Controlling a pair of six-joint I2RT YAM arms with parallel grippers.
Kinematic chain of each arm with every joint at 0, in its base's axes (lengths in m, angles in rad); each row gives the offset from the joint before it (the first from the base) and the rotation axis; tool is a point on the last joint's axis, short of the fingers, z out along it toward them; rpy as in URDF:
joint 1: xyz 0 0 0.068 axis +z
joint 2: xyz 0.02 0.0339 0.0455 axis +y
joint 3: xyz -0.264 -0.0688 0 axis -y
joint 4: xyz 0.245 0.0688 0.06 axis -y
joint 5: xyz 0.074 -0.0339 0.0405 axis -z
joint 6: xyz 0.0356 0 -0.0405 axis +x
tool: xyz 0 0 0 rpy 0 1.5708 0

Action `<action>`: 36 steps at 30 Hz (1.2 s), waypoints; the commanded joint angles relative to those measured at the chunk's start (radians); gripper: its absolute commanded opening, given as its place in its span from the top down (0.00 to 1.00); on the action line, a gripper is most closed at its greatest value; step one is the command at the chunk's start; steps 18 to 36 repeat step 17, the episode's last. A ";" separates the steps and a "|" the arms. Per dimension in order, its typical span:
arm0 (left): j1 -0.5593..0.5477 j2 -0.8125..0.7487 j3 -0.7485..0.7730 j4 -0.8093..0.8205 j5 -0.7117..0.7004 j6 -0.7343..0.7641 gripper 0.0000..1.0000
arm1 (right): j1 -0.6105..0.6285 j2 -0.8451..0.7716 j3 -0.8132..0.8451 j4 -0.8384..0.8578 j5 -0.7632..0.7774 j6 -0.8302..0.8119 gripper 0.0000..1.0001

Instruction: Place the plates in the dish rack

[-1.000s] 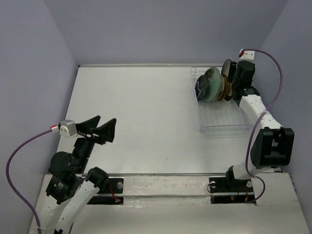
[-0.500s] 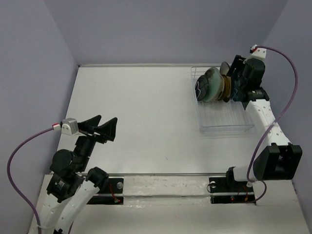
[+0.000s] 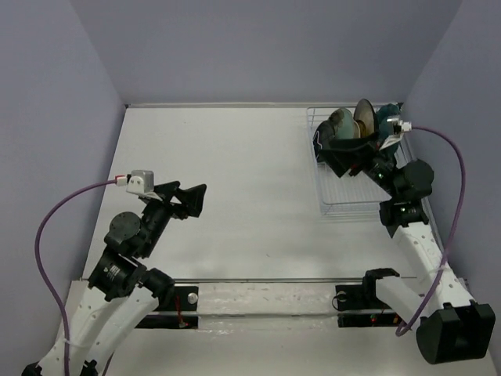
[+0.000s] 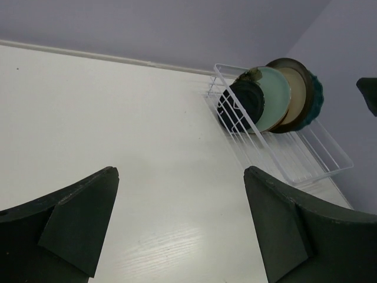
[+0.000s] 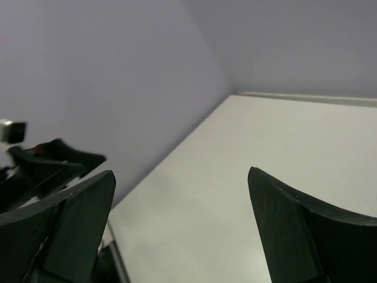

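Hovering beside plates (image 3: 343, 125) in the rack (image 3: 360, 205), right fingers (image 5: 62, 233) gape empty; left fingers (image 4: 73, 227), likewise, sit well apart.

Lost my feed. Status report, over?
Left gripper open, empty. Right gripper open, empty, by dish rack. Plates standing at its far end. No obstruction seen.

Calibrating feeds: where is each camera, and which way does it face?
Top external: overhead behind the bases, facing the table; both arms show.
Left wrist: on its arm, facing the dish rack and plates; own open fingers.
Right wrist: on its arm, facing the left wall; own open fingers, left fingers afar.
Top and left wrist share the rack.
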 commanded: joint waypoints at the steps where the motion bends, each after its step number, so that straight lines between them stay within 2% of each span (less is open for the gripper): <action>1: 0.000 0.082 0.020 0.082 0.053 -0.005 0.01 | 0.024 -0.001 -0.246 0.633 -0.337 0.362 0.00; 7: 0.000 0.176 0.088 0.120 0.067 0.017 0.01 | 0.024 -0.014 -0.359 0.679 -0.367 0.281 0.00; 16: 0.000 0.211 0.076 0.214 0.026 0.041 0.01 | 0.024 0.002 -0.436 0.663 -0.367 0.178 0.00; 36: 0.001 0.219 0.082 0.214 0.023 0.044 0.01 | 0.024 0.004 -0.439 0.661 -0.364 0.169 0.00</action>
